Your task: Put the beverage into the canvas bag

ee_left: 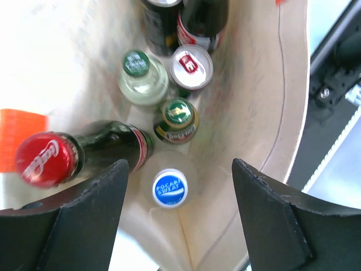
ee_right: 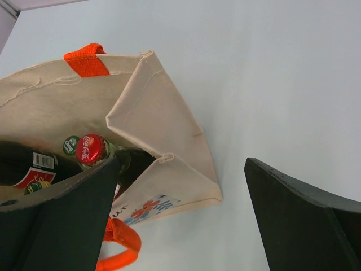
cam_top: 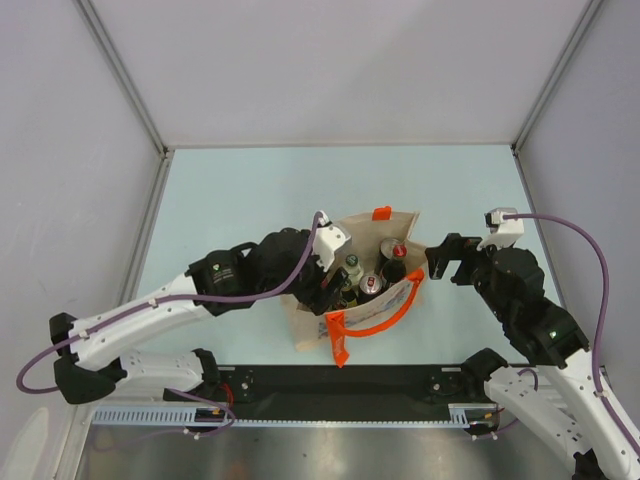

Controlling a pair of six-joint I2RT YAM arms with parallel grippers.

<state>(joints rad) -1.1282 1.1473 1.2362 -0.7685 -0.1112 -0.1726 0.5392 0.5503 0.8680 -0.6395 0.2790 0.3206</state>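
The canvas bag (cam_top: 362,232) stands at the table's middle, beige with orange handles (cam_top: 370,320), holding several drinks. My left gripper (cam_top: 326,290) hovers over its mouth, open. In the left wrist view a beverage with a blue Pocari Sweat cap (ee_left: 170,188) stands inside the bag below the left gripper (ee_left: 179,166), touching neither finger. Beside it are a Coca-Cola bottle (ee_left: 45,160), a green-capped bottle (ee_left: 136,63), another green-capped bottle (ee_left: 177,112) and a can (ee_left: 192,66). My right gripper (cam_top: 446,262) is open and empty just right of the bag (ee_right: 146,107).
The bag's canvas wall (ee_left: 248,84) rises close to my left gripper's right finger. One orange handle (ee_right: 121,243) droops over the printed front side. Bare pale-blue tabletop (cam_top: 250,200) lies behind and to both sides of the bag. Grey walls enclose the table.
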